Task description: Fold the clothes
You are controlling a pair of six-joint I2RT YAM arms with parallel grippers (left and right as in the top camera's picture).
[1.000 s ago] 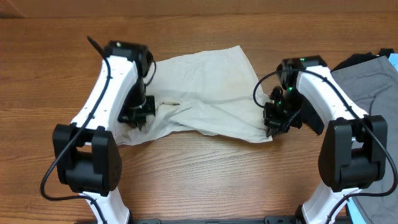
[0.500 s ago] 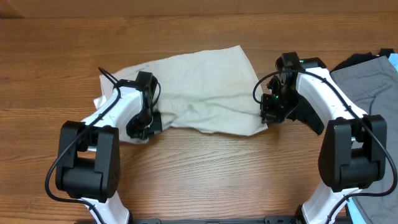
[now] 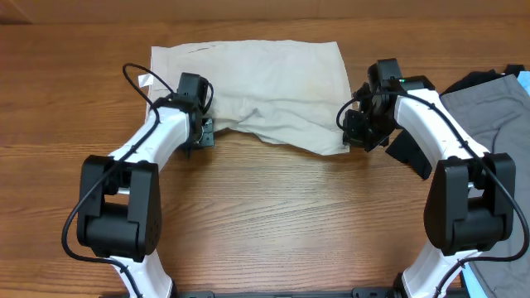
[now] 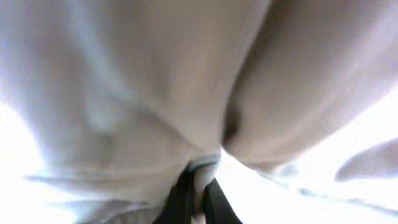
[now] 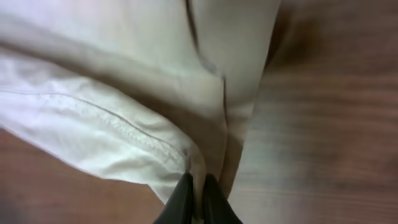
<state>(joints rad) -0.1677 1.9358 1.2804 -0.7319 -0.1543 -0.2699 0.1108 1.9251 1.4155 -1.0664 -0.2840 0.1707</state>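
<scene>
At the bottom centre of each wrist view, the left gripper (image 4: 198,183) and the right gripper (image 5: 199,182) are seen shut tight. A thin pinch of the shorts' near edge is nipped between the fingers of each.

In the overhead view the shorts (image 3: 273,70) are spread across the upper middle of the table (image 3: 273,223). The near edge is gathered at both ends and left slack and creased between them. The far edge lies flat along the top.

A slip is to be feared, since so little cloth is held that a pull could free it. If the arms are carried unevenly, a skewed fold would be left, and the slack middle could be trapped as a wrinkle.
</scene>
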